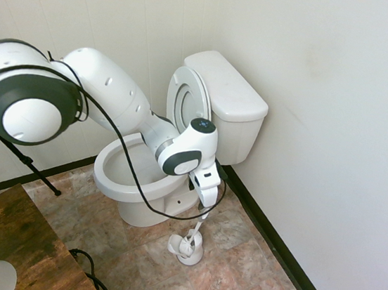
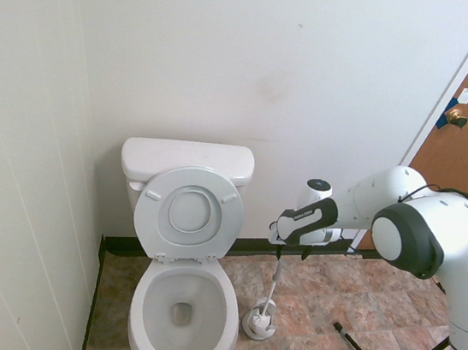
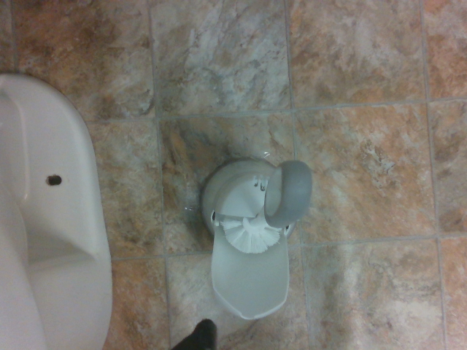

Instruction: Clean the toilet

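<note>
Wrist view looks straight down on the toilet brush (image 3: 252,230) in its holder (image 3: 244,270), the grey handle end (image 3: 288,191) uppermost. The gripper (image 1: 206,202), fingers spread, hangs just above it. The step: reaching for the brush; next calls for closing on the handle. Beyond stands the toilet (image 1: 133,180), lid up.

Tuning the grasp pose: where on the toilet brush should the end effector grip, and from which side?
Grip the grey handle top of the toilet brush, coming straight down. The shaft stands near upright in its holder on the floor beside the toilet, and the end effector already hangs open right above it.
</note>
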Robot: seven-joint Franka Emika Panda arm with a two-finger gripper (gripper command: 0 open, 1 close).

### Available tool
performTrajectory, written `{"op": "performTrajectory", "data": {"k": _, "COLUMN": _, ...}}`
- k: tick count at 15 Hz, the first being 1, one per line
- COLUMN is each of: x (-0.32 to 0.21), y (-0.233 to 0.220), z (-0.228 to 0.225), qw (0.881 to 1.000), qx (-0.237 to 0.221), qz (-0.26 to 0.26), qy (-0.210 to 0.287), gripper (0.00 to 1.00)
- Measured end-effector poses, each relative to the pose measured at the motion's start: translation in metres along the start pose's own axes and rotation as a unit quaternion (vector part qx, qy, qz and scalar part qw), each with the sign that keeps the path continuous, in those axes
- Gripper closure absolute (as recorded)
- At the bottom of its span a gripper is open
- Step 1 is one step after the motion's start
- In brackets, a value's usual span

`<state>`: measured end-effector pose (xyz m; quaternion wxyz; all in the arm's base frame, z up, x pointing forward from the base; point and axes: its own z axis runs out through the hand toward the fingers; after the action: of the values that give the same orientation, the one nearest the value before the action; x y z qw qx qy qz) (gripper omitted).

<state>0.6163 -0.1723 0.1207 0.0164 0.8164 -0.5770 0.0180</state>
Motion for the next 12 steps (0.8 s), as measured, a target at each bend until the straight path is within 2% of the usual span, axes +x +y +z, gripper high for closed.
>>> {"op": "performTrajectory", "data": {"k": 6, "x": 0.023, "y": -0.015, "z": 0.058, "qw": 0.999, "qx": -0.008, "qz": 0.005, "qy": -0.032, "gripper": 0.0}}
{"op": "performTrajectory", "data": {"k": 12, "x": 0.022, "y": -0.025, "z": 0.109, "qw": 0.999, "qx": -0.026, "qz": 0.0, "qy": -0.048, "gripper": 0.0}}
